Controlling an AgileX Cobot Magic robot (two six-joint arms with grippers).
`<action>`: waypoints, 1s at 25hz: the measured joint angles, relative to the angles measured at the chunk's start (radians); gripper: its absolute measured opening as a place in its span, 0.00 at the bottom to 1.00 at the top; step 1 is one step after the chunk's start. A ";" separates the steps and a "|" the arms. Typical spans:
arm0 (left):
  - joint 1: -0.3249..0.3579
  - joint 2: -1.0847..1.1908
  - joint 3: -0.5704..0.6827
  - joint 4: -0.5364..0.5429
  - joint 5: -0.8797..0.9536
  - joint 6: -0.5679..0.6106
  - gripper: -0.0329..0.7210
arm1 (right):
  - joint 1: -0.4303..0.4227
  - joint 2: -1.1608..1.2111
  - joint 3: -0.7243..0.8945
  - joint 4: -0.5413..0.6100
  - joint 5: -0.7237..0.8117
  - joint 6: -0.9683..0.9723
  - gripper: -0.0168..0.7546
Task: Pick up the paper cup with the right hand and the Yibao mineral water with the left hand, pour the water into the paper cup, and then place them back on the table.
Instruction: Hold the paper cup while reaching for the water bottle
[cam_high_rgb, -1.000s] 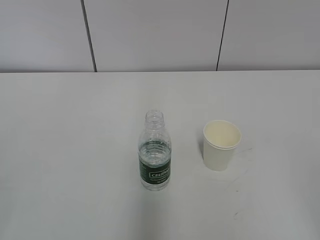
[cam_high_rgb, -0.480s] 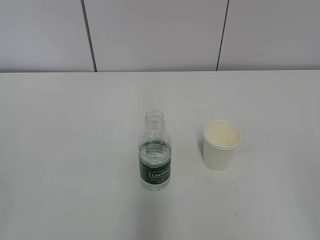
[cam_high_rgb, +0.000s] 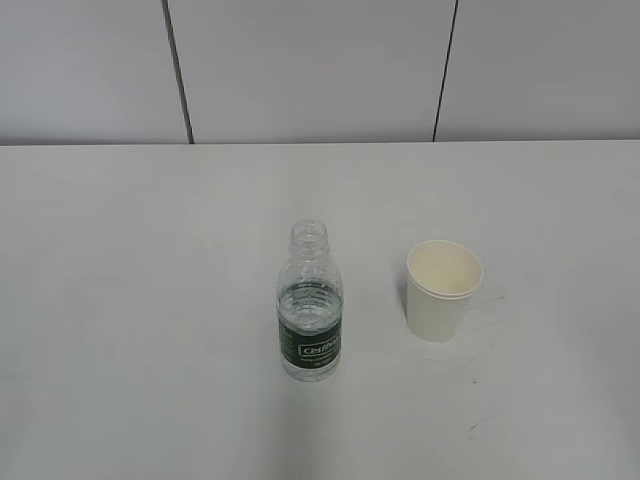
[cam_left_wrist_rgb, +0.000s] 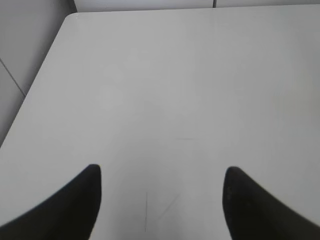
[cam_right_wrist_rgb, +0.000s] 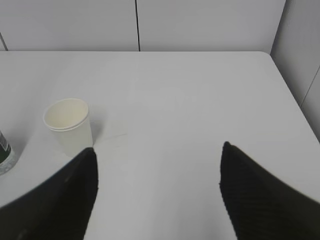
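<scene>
The Yibao mineral water, a clear capless bottle with a dark green label, stands upright on the white table with water in its lower half. To its right stands the empty white paper cup. Neither arm shows in the exterior view. In the right wrist view my right gripper is open over bare table, with the paper cup ahead and to the left, just beyond the left fingertip, and the bottle's edge at the left border. My left gripper is open over bare table; bottle and cup are out of its view.
A panelled grey wall runs behind the table. The left wrist view shows the table's left edge and far corner. The right wrist view shows its right edge. Faint scuff marks lie near the cup.
</scene>
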 joint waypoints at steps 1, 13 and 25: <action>0.000 0.000 0.000 0.000 0.000 0.000 0.67 | 0.000 0.000 0.000 0.000 -0.010 0.000 0.79; 0.000 0.000 0.000 0.010 -0.008 0.000 0.67 | 0.002 0.120 0.078 -0.007 -0.238 -0.002 0.79; -0.003 0.000 0.021 -0.011 -0.249 0.000 0.67 | 0.018 0.240 0.156 -0.082 -0.543 -0.004 0.79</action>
